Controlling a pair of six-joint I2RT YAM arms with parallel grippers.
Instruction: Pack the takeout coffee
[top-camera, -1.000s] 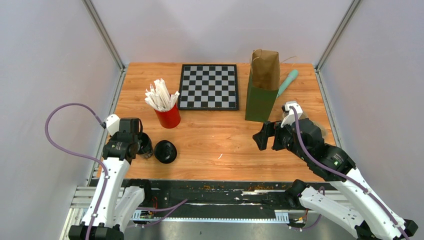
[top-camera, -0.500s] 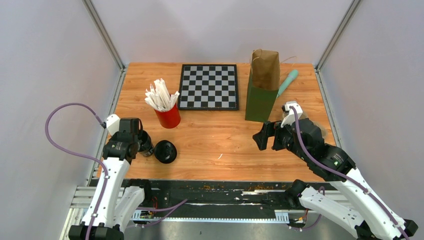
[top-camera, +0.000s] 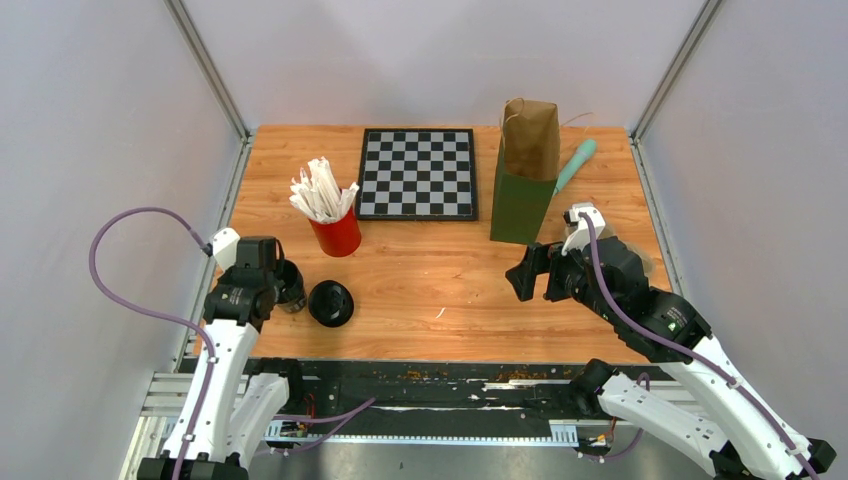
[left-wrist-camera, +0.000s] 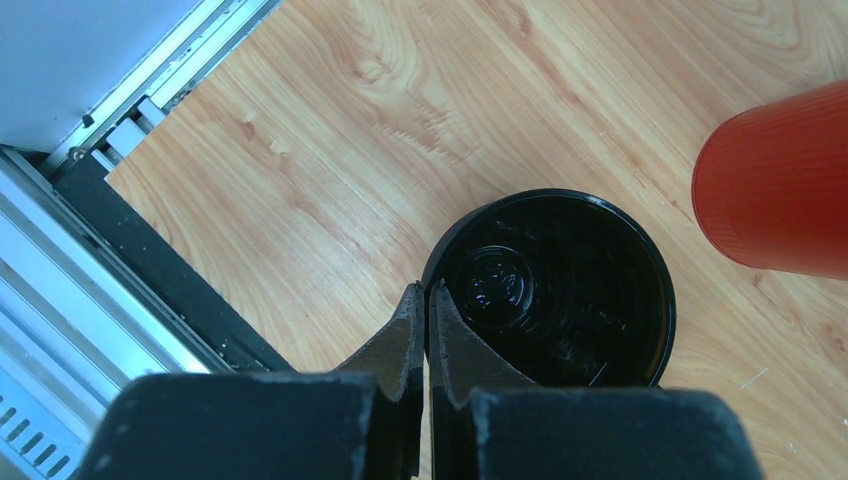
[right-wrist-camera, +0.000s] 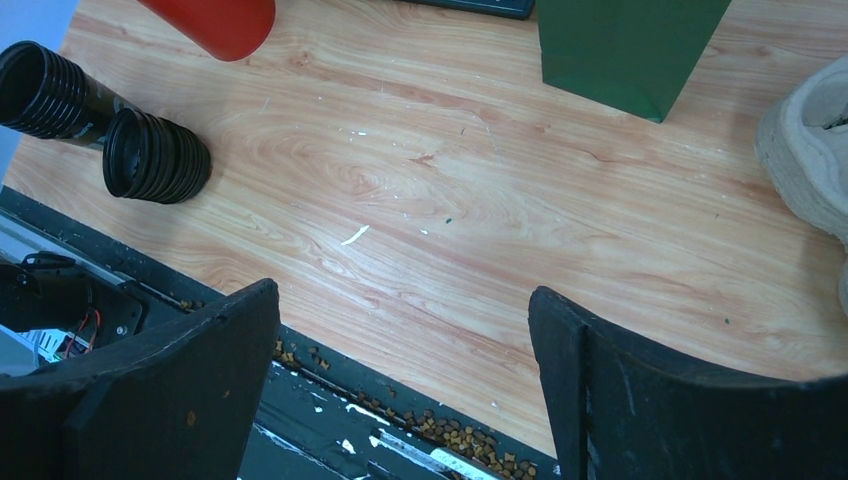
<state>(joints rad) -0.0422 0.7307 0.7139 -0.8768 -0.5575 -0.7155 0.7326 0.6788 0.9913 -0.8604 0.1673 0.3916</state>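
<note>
My left claw (left-wrist-camera: 425, 296) is pressed together, its tips at the rim of the open black cup. I cannot tell whether they pinch that rim or only touch it. The cup stands toward the near-left corner of the table (top-camera: 440, 270), close to the left edge and to the black rail (left-wrist-camera: 150, 270) along the front, so I have little room on that side. A stack of black lids stands just to its right, apart from it, and the red cup (top-camera: 340, 238) is near, farther back.

From there bare wood runs right to my right claw (right-wrist-camera: 405, 296), which hangs spread wide above the table with nothing between its fingers. The bag (top-camera: 520, 200) stands upright just behind it, toward the back right, and the board (top-camera: 417, 172) lies left of the bag.

Against a second ago, the left fingers have come together from a part-open stance at the cup. The right arm, the cup, the lids and the bag sit where they were.
</note>
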